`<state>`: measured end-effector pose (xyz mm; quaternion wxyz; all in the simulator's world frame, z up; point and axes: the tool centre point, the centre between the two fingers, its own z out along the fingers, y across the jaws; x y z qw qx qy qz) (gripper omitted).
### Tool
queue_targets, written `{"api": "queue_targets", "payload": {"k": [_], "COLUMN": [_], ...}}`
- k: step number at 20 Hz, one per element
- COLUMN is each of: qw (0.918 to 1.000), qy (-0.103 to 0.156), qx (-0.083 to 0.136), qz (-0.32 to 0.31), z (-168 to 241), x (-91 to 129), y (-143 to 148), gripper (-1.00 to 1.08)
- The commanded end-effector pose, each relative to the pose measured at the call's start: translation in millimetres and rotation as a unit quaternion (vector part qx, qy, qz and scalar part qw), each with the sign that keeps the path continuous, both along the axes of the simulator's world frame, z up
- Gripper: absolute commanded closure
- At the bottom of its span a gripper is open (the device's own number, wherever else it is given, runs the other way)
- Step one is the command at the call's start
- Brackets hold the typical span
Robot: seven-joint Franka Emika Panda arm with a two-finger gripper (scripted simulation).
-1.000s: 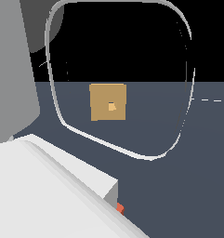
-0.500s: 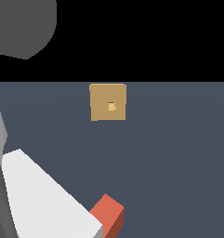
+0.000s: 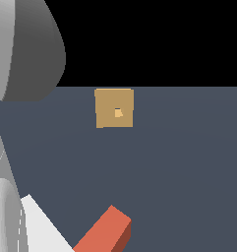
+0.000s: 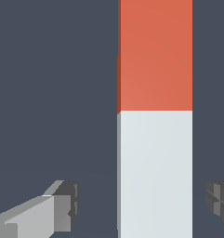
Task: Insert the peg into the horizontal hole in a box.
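Note:
The peg (image 4: 155, 116) is a long bar, red-orange on one half and white on the other, lying flat on the dark floor. My gripper (image 4: 141, 202) is open and straddles the white half. One finger (image 4: 62, 207) and the other finger (image 4: 218, 197) each stand clear of the peg's sides. In the exterior view the peg's red end (image 3: 107, 231) shows at the bottom, pointing roughly toward the box (image 3: 114, 108). This tan block stands farther back, with the small hole (image 3: 118, 112) in the middle of its face. The gripper itself is not distinguishable in the exterior view.
Grey and white arm links (image 3: 21, 54) fill the exterior view's left side, close to the camera. The dark blue-grey floor (image 3: 189, 167) stretches between the peg and the box.
The arm's links have swung away to the exterior view's left, uncovering more of the peg's red end. The box has not moved.

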<state>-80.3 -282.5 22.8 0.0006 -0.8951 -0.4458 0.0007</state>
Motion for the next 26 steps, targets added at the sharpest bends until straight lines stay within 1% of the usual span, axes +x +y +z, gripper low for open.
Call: {"api": "queue_targets", "payload": {"k": [1,3,4,14,17,22,26], "qw": [1.0000,1.0000,1.0000,1.0000,1.0000,0.9996,0.9981], "qy": [-0.001,-0.001,-0.001,-0.001,-0.001,-0.001,-0.001], "qx": [0.000,0.000,0.000,0.000,0.000,0.000,-0.001], "qz": [0.000,0.000,0.000,0.000,0.004,0.027,0.061], "z": [-5,-6,-6,-6,-5,-1,4], "x": [1,1,1,1,4,19,39], "y": [0,0,0,-1,3,28,65], "gripper": [-0.92,-0.92,1.08,1.08,1.08,1.08,1.08]}}
